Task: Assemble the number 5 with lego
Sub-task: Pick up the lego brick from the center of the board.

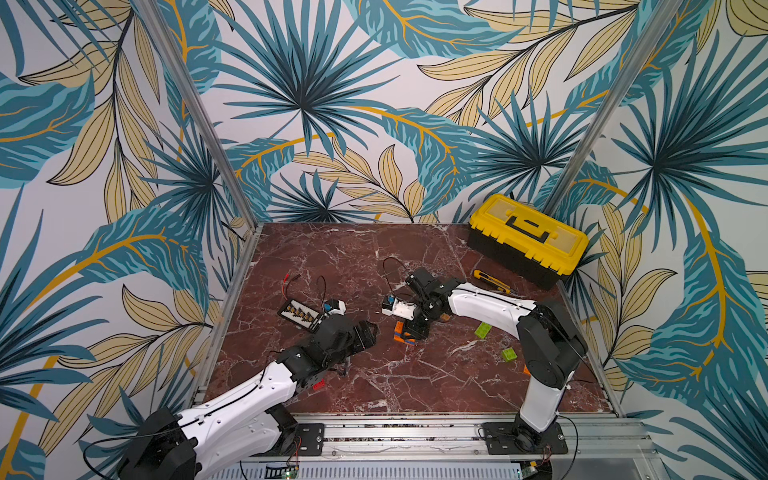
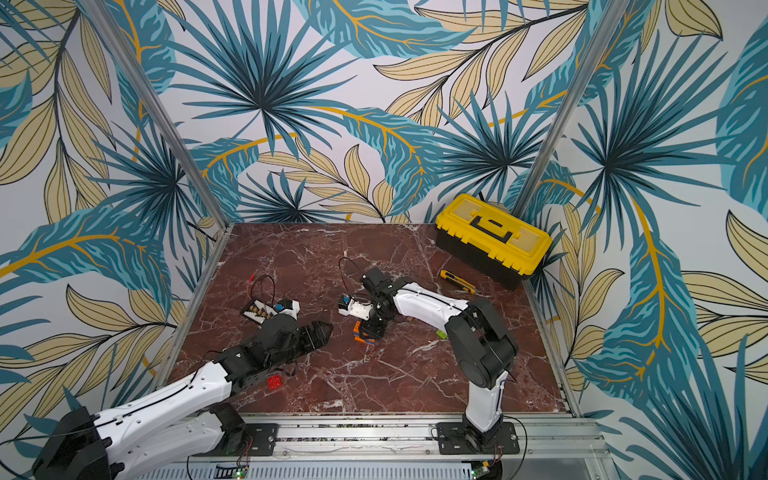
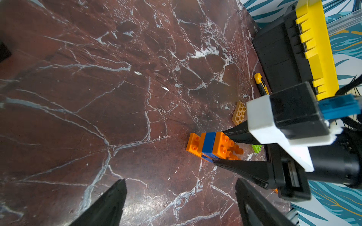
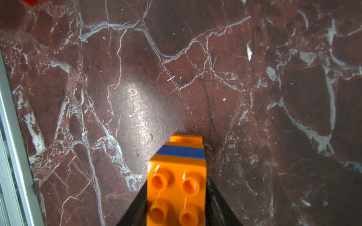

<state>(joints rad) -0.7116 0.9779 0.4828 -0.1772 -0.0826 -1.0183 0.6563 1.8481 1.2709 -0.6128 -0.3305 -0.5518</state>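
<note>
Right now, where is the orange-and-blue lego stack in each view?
Top view: orange-and-blue lego stack below centre, under the right gripper.
Top view: stack, same spot.
Left wrist: stack between that gripper's jaws.
Right wrist: stack close up, between the jaws.
Shared landmark: the jaws flanking it.

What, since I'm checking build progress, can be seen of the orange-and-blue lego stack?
The orange-and-blue lego stack is glossy studded plastic: an orange brick on top, a blue layer, orange beneath, a lower orange step jutting out. It stands studs-up on the marble table, the right gripper closed against two opposite sides.
</note>
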